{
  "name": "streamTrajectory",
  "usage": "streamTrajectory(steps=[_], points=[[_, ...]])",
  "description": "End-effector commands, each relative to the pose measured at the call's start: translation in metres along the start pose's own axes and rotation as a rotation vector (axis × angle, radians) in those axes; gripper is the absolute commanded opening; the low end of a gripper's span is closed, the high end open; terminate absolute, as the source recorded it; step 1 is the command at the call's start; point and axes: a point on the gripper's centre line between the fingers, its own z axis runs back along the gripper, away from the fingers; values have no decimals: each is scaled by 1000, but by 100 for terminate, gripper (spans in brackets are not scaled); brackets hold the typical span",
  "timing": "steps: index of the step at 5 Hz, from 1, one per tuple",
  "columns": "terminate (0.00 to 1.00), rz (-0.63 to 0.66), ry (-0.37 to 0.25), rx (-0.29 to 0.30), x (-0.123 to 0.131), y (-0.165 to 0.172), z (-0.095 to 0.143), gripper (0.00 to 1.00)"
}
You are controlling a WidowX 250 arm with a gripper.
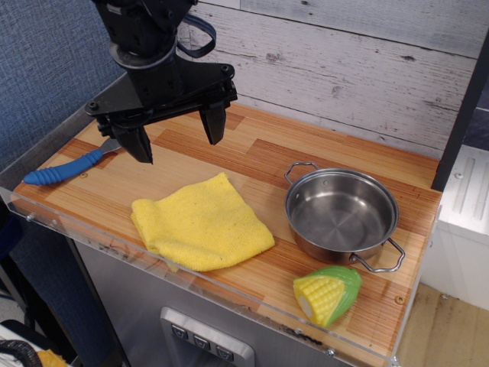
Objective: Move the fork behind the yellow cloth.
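Spanning the view, the striped wooden worktop (pixel 252 157) carries everything | black robot claw (pixel 177 139) hangs above the rear left, fingers spread apart, gripping nothing | folded square yellow cloth (pixel 201 222) lies front centre | round steel two-handled pot (pixel 341 213) right of it | yellow-green toy corn (pixel 327 294) by the front edge | blue-handled fork (pixel 69 167) far left, tines beneath the claw
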Motion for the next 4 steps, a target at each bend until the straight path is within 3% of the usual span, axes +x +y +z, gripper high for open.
streamTrajectory(steps=[1, 3, 4], points=[[0, 0, 0, 0, 0, 0, 0, 100], [0, -149, 25, 26, 47, 39, -24, 100], [0, -117, 17, 38, 62, 52, -31, 100]])
